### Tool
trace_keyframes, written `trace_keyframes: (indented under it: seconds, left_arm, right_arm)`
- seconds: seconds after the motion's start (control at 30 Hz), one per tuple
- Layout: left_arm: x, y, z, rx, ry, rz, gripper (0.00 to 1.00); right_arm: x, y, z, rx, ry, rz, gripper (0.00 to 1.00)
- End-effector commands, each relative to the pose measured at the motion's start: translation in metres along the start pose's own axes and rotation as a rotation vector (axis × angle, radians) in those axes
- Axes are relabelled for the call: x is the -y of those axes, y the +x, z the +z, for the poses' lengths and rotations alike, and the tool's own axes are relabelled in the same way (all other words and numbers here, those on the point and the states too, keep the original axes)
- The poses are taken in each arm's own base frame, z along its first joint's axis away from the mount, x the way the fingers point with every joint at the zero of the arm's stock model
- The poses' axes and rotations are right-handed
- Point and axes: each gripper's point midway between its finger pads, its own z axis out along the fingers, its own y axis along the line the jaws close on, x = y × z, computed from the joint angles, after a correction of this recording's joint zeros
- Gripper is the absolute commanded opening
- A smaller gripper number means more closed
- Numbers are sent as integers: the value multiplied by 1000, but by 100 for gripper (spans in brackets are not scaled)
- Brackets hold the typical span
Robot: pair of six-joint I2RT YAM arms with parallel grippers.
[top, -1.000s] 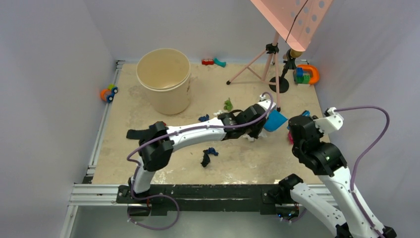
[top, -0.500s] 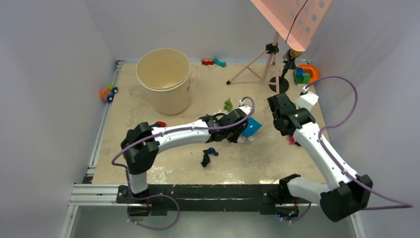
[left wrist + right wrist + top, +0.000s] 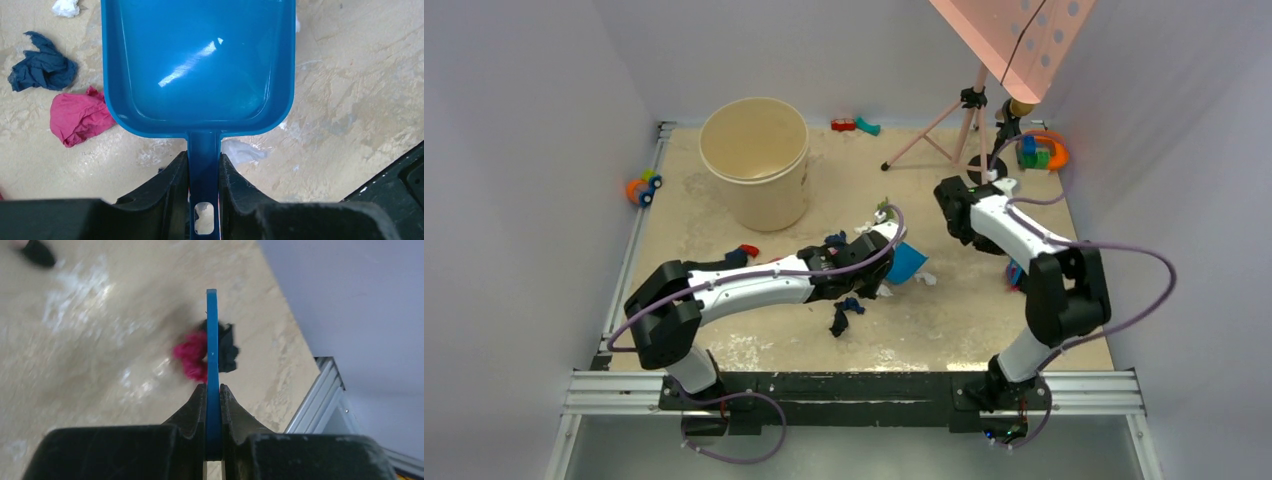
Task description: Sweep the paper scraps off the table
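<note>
My left gripper [image 3: 203, 161] is shut on the handle of a blue dustpan [image 3: 197, 65], held low over the table [image 3: 944, 320]; the pan also shows in the top view [image 3: 907, 263]. Beside the pan lie a pink scrap [image 3: 80, 116], a dark blue scrap [image 3: 42, 67] and white scraps [image 3: 66, 7]. My right gripper [image 3: 212, 386] is shut on a thin blue brush handle [image 3: 212, 340], seen edge-on; a magenta and black scrap [image 3: 192, 357] lies beyond it. In the top view the right gripper [image 3: 957, 208] is over the right side of the table. Dark scraps [image 3: 842, 315], a green one [image 3: 885, 211] and a magenta one [image 3: 1015, 281] show there.
A beige bucket [image 3: 755, 160] stands at the back left. A pink tripod stand [image 3: 969, 120] stands at the back right, close to my right arm. Toys sit along the edges: an orange car [image 3: 642, 188], red and teal blocks [image 3: 854, 125], an orange ring with blocks [image 3: 1042, 150].
My left arm has drawn the dustpan leftward toward the table's middle. My right arm has swung from the right edge inward and toward the back, with the brush still held.
</note>
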Motion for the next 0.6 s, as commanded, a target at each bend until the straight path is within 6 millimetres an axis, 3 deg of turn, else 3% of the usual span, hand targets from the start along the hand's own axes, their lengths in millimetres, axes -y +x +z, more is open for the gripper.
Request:
trace_keyframes:
  seconds: [0.0,0.07,0.13,0.2,0.3,0.43,0.57]
  left_arm:
    - [-14,-4,-8,65,-29,2,18]
    - [-24,1,-11,61,-64,-14,18]
    - [-31,3,-14,62,-82,-34,18]
    - [-36,8,-15,61,-91,-45,19]
    - [-41,10,-17,60,-110,-46,19]
    - [-46,8,-24,59,-131,-50,19]
    - [-45,4,-29,66,-126,-56,19]
  right_arm:
    - [-71,26,-20,-84,-292,-173,0]
    - [-107,28,-46,-119,-549,-137,0]
    - [-131,22,-86,-135,-825,-89,0]
    - [-135,5,-122,-115,-1010,-56,0]
    - [-120,-17,-165,-74,-1184,-51,0]
    - [-92,-30,-174,-51,-1161,-73,0]
    - [-76,-33,-155,-18,-1036,-80,0]
